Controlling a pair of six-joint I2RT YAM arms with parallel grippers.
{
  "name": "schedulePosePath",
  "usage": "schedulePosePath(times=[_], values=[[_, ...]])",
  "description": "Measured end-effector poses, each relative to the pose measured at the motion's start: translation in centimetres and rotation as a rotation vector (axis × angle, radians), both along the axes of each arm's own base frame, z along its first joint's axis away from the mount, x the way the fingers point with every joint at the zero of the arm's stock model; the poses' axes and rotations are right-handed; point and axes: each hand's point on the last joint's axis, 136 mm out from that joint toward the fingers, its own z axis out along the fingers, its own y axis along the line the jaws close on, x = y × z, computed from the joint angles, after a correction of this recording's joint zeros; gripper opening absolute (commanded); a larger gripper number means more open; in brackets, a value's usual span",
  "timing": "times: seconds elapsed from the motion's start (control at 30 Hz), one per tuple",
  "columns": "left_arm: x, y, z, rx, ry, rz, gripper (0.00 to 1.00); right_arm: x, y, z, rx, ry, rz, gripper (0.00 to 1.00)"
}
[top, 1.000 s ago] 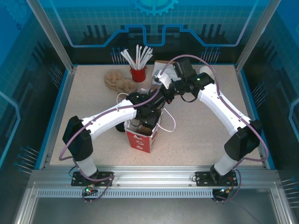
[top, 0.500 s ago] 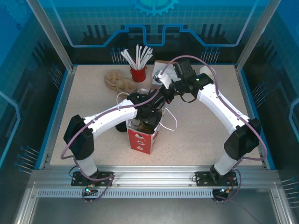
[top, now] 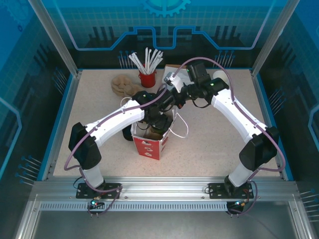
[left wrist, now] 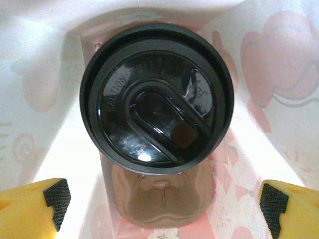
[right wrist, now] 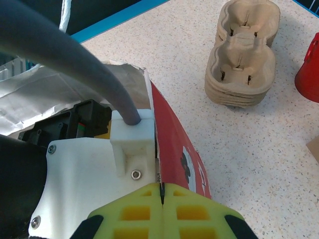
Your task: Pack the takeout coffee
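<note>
The takeout coffee (left wrist: 157, 102), seen from above by its round black lid, stands inside a white-lined paper bag (left wrist: 279, 84) on a brown pulp holder (left wrist: 159, 196). My left gripper (left wrist: 164, 199) hangs over it, open wide, with its yellow fingers (left wrist: 32, 204) apart at both lower corners and off the cup. In the top view the left gripper (top: 157, 118) reaches into the mouth of the red bag (top: 148, 146). My right gripper (right wrist: 162, 191) is shut on the bag's red rim (right wrist: 179, 149), beside the left wrist.
A stack of pulp cup carriers (top: 124, 85) lies at the back left, with a red cup of white straws (top: 147, 78) beside it. A flat box (top: 172, 69) and a white cup (top: 218, 74) sit at the back. Bare tabletop (top: 219, 144) lies right of the bag.
My left gripper has opened wide and drawn back a little from the bag. The bag has shifted slightly left. The right gripper keeps its hold on the rim.
</note>
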Motion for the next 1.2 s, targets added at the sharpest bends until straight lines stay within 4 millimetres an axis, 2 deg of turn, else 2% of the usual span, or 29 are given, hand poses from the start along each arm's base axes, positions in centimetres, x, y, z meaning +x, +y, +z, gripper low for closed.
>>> schedulePosePath(times=[0.43, 0.87, 1.2], values=[[-0.7, 0.0, 1.8, -0.037, 0.034, 0.022, 0.98, -0.2, 0.5, 1.6, 0.05, -0.009, 0.016, 0.0], [-1.6, -1.8, 3.2, -0.184, 0.072, 0.025, 0.94, -0.3, 0.4, 2.9, 0.091, 0.014, 0.02, 0.0], [-2.5, -1.8, 2.6, -0.235, 0.075, 0.026, 0.92, -0.4, 0.9, 1.9, 0.098, 0.095, 0.038, 0.0]])
